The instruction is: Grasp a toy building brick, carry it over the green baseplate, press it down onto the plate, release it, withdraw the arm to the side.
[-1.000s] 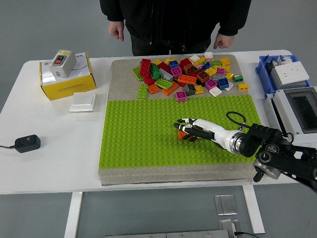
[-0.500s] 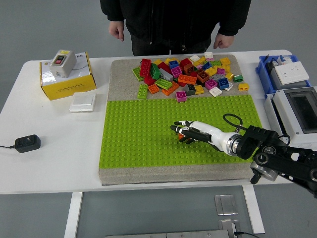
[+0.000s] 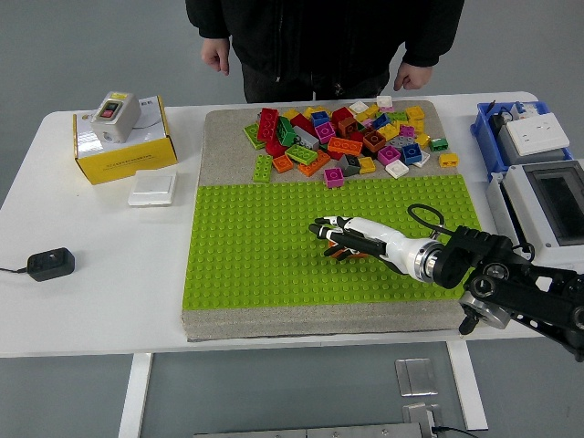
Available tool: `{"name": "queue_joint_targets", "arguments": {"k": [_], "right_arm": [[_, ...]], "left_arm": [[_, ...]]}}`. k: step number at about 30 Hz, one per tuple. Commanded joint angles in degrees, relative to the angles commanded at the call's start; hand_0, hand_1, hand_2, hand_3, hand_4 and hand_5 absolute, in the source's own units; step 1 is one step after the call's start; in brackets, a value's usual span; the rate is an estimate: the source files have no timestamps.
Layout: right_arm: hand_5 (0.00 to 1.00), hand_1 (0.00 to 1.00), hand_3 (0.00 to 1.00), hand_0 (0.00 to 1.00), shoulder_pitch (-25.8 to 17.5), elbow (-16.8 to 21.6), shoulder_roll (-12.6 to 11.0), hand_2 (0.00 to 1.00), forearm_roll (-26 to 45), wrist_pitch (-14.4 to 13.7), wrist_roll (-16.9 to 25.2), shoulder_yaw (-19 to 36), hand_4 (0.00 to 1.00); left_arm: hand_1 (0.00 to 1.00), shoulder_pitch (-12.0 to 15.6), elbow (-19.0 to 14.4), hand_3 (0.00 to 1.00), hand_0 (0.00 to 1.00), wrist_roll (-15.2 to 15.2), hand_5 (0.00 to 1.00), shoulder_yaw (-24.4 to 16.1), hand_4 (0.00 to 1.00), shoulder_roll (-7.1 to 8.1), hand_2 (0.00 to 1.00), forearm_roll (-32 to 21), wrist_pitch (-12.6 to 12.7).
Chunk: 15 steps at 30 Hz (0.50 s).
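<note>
Right hand (image 3: 339, 239) shifted slightly left across green baseplate (image 3: 255, 255), fingers open above an orange brick (image 3: 351, 253). Probably released, hand moving off.

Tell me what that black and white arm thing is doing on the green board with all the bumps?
That is a robot's right hand, seen by a camera up on the robot, looking down at a white table. Its fingers are open above an orange toy brick, low over the green baseplate. More bricks sit in a pile behind. A person stands at the far side, hands hanging down. A yellow box sits on the left.
</note>
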Motion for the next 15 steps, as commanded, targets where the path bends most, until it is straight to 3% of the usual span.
{"name": "queue_joint_targets", "arguments": {"k": [10, 11, 15], "right_arm": [[0.998, 0.797, 0.998, 0.768, 0.2, 2.0, -1.0, 0.904, -5.9, -0.7, -0.9, 2.0, 0.702], [0.998, 0.731, 0.948, 0.735, 0.2, 2.0, -1.0, 0.844, -6.3, -0.5, -1.2, 1.9, 0.699], [0.998, 0.731, 0.948, 0.735, 0.1, 2.2, -1.1, 0.844, -9.1, 0.1, -2.4, 1.7, 0.699]], "left_arm": [[0.645, 0.0, 0.0, 0.653, 0.663, 0.1, 0.476, 0.0, 0.392, -0.05, 0.614, 0.0, 0.0], [0.646, 0.0, 0.0, 0.653, 0.663, 0.1, 0.477, 0.0, 0.394, -0.05, 0.614, 0.0, 0.0], [0.646, -0.1, 0.0, 0.653, 0.663, 0.1, 0.477, 0.2, 0.394, -0.08, 0.614, -0.3, 0.1]]}}
